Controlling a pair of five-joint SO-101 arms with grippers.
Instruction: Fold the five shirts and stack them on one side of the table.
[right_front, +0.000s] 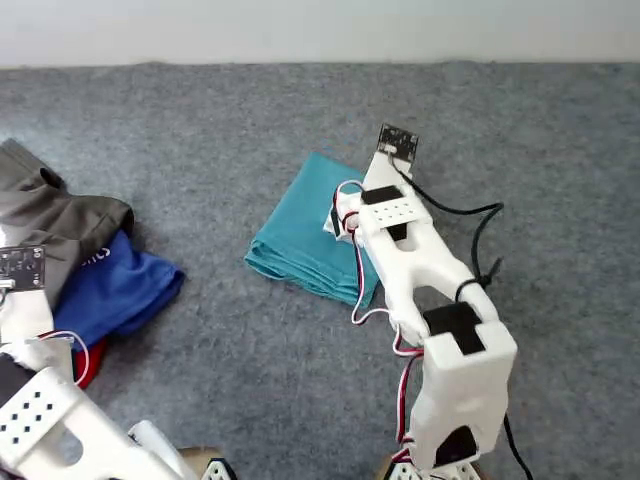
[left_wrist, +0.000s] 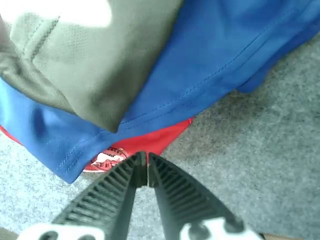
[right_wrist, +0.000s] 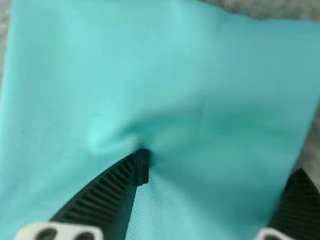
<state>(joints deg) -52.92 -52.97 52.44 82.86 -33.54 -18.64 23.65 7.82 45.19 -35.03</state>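
A folded teal shirt (right_front: 300, 238) lies mid-table. My right gripper (right_wrist: 220, 175) stands open on it, one fingertip (right_wrist: 141, 165) pressing a dimple into the teal shirt (right_wrist: 200, 90). At the left edge lies a loose pile: a grey shirt (right_front: 50, 210) on top, a blue shirt (right_front: 120, 285) under it, and a red shirt (right_front: 92, 365) at the bottom. My left gripper (left_wrist: 148, 167) is shut, its tips at the edge of the red shirt (left_wrist: 150, 142), below the blue shirt (left_wrist: 210, 65) and the grey shirt (left_wrist: 100, 60). I cannot tell if cloth is pinched.
Grey carpet-like table surface (right_front: 200, 130) runs all around, with a pale wall along the far edge. The right arm (right_front: 440, 300) reaches from the near edge over the teal shirt, cables looping beside it. The left arm (right_front: 40, 410) sits at the near left corner.
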